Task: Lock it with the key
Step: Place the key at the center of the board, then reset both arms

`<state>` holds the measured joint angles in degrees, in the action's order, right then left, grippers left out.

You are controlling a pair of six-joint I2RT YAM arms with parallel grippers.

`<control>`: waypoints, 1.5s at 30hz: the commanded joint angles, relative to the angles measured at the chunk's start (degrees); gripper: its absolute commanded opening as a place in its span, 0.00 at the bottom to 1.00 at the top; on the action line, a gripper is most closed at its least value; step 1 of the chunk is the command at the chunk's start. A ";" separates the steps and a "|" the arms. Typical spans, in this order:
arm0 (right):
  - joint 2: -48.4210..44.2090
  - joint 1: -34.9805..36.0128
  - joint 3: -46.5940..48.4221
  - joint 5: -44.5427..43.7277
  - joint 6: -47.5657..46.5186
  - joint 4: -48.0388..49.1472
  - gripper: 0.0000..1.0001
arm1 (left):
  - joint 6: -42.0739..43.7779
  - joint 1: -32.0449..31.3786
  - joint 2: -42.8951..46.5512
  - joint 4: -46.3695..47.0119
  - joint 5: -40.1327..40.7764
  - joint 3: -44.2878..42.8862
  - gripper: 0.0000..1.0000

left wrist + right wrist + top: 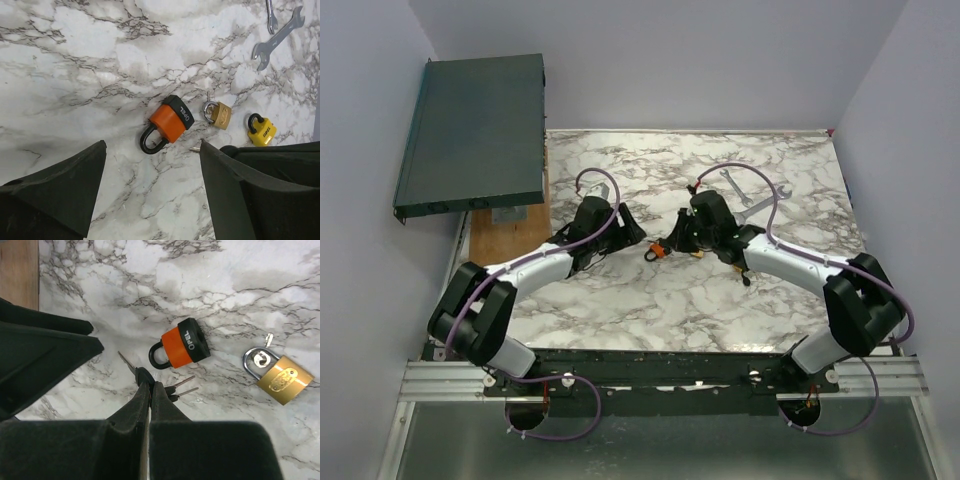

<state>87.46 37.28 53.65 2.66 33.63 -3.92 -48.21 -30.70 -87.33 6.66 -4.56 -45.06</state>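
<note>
An orange and black padlock (180, 347) lies flat on the marble table, its shackle closed. My right gripper (150, 385) is shut on the black head of a key (141, 375), just below and left of the padlock. The key's blade points up and left, away from the lock. Two more keys (181, 385) of the same bunch stick out to the right of the fingers. My left gripper (153, 150) is open and empty, hovering just short of the padlock (170, 122). In the top view the padlock (657, 250) lies between both grippers.
A brass padlock (280, 378) with a small key beside it lies right of the orange one. A yellow padlock (261, 131) lies further right. Two wrenches (750, 190) lie at the back. A dark green box (475, 135) and a wooden board (505, 235) are at the left.
</note>
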 commanded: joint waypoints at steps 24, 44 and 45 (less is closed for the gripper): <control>8.52 3.04 6.95 -0.20 -0.38 -0.85 0.49 | 4.17 0.64 19.84 -7.18 2.54 5.03 0.88; -13.14 3.03 9.02 -4.63 -1.05 -4.61 0.91 | 16.35 0.56 33.13 -26.62 -0.68 -11.69 0.99; -14.34 3.04 9.10 -4.99 -1.23 -4.54 0.94 | 17.22 0.55 33.51 -28.07 -0.87 -13.37 0.99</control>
<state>77.60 40.07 61.19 0.34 33.39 -7.38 -36.32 -30.37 -55.99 -13.58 -3.73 -52.71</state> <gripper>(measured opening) 0.901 0.984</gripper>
